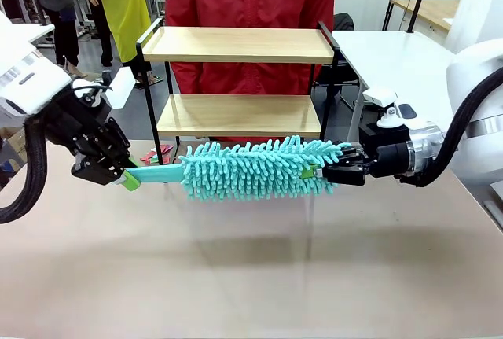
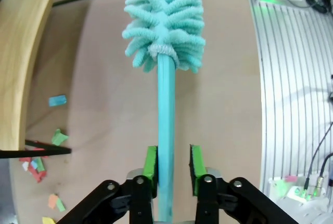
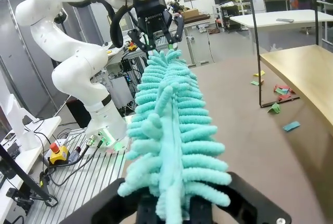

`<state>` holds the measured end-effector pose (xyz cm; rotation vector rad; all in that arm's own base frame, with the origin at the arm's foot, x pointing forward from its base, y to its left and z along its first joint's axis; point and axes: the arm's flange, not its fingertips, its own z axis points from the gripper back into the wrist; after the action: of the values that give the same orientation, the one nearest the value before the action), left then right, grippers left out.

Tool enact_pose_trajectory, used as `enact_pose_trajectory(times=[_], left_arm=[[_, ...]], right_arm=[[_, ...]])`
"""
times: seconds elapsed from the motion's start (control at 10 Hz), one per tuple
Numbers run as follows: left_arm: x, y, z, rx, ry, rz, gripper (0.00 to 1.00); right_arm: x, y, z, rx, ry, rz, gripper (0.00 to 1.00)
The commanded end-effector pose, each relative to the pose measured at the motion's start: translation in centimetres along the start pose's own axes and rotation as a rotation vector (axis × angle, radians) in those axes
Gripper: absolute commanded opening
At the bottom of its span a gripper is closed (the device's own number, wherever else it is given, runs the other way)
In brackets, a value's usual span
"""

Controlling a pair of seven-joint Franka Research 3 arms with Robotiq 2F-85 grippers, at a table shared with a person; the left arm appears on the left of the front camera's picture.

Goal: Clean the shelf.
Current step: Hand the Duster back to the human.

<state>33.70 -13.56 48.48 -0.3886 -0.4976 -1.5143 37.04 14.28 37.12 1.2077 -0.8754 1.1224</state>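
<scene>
Tabletop (image 1: 251,276): one shelf (image 1: 240,44), one duster (image 1: 251,168), scraps of coloured paper.

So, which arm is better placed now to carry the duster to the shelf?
The right. Its gripper is shut on the duster head, near the shelf. The left gripper stands open around the handle.

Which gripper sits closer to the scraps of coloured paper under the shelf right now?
Left. The left gripper, jaws apart around the teal duster's handle, is beside the paper scraps at the two-tier wooden shelf's leg. The right gripper grips the fluffy end, farther off.
</scene>
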Motion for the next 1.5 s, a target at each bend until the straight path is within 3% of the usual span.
enact_pose_trajectory(times=[0.0,0.1,0.5,0.7,1.0,1.2,1.3,1.4], left_arm=[[0.1,0.0,1.3,-0.019,-0.070,-0.016,0.75],[-0.4,0.0,2.6,-0.020,-0.100,-0.009,1.00],[-7.1,1.0,8.6,0.028,-0.398,0.009,1.00],[-12.2,1.0,11.4,0.078,-0.482,0.009,1.00],[-16.1,0.7,12.4,0.115,-0.507,0.058,1.00],[-15.2,0.1,12.8,0.111,-0.468,0.059,1.00],[-15.2,0.1,12.8,0.111,-0.468,0.059,1.00],[-15.2,0.1,12.8,0.111,-0.468,0.059,1.00]], right_arm=[[0.0,0.0,0.0,0.000,-0.002,0.010,0.00],[0.0,0.0,0.0,0.000,-0.002,0.010,0.00],[0.0,0.0,0.0,0.000,-0.002,0.010,0.00],[0.0,0.0,0.0,0.000,-0.002,0.010,0.00],[0.0,0.0,0.0,0.000,-0.002,0.010,0.00],[0.0,0.0,0.0,0.000,-0.002,0.010,0.00],[-0.1,0.0,0.0,-0.001,0.000,-0.002,0.16],[1.4,0.5,0.9,-0.020,-0.077,-0.037,0.16]])
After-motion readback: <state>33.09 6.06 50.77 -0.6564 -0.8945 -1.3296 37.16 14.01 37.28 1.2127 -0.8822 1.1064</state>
